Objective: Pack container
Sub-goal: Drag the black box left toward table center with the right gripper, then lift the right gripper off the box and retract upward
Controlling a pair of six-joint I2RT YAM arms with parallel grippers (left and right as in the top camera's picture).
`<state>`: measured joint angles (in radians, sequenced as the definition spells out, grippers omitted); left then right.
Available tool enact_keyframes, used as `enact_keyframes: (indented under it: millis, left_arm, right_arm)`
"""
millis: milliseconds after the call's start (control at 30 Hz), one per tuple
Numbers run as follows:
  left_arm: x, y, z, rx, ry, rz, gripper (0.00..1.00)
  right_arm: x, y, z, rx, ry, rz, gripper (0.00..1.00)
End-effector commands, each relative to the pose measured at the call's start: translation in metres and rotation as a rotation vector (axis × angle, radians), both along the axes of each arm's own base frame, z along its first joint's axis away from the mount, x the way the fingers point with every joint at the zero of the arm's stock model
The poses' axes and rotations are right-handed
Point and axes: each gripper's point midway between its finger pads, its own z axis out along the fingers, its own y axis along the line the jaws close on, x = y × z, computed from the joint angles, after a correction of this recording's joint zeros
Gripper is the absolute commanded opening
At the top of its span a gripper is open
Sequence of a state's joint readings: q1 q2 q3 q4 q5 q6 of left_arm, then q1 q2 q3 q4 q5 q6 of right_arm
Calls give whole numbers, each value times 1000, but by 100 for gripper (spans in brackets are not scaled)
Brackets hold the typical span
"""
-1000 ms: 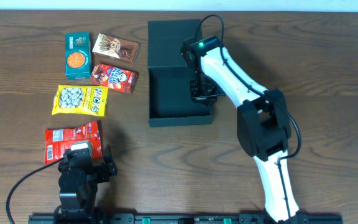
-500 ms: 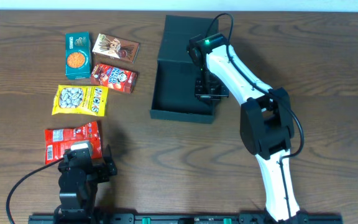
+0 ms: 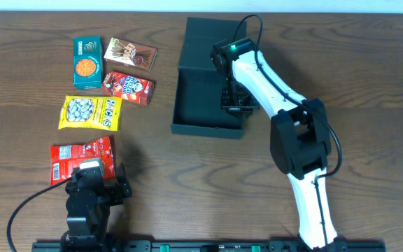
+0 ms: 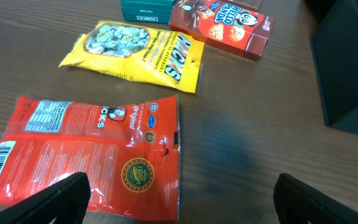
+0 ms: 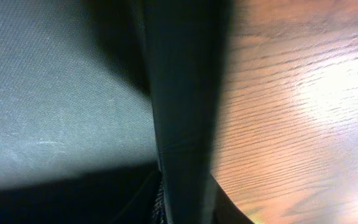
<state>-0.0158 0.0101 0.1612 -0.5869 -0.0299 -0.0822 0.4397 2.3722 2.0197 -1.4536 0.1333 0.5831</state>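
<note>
- Wooden table [image 3: 369, 84]: a brown surface that carries every item.
- Container [image 3: 198, 98]: a square, shallow black box at the far centre of the table. Its flap lid is open on the far side and its floor is bare. It lies well apart from the snacks to its left.
- Right gripper [image 3: 235, 98]: carried by the white arm, it sits at the container's right wall. In the wrist view the wall's edge runs up the middle of the frame. Whether the fingers pinch the wall cannot be told.
- Left gripper [image 4: 185, 199]: low at the near left, fingers spread wide, holding nothing.
- Red packet [image 3: 81, 158]: flat, just ahead of the left gripper.
- Yellow packet [image 3: 90, 113]: flat, beyond the red packet.
- Teal box [image 3: 87, 63], brown box [image 3: 129, 54] and red box [image 3: 127, 87]: clustered at the far left.
</note>
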Motion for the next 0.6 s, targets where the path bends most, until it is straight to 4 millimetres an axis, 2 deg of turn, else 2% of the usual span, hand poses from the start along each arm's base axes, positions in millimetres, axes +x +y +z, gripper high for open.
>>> enact_keyframes:
  millis: [0,367,433,500,567]
  left_arm:
    - [0,1,-3,-5,2,11,95]
    - [0,1,-3,-5,2,11,95]
    - [0,1,-3,-5,2,11,95]
    - [0,1,-3,-5,2,11,95]
    - [0,1,-3,-5,2,11,95]
  right_arm:
    - [6,-18,0,-70,-7,72,14]
    - [13,-18,-1,-69,-22,132,17]
    - [13,-18,-1,-69,-22,133,22]
    - [13,-18,-1,-68,-21,135,36]
    - [13,-17,-1,-63,-22,133,41]
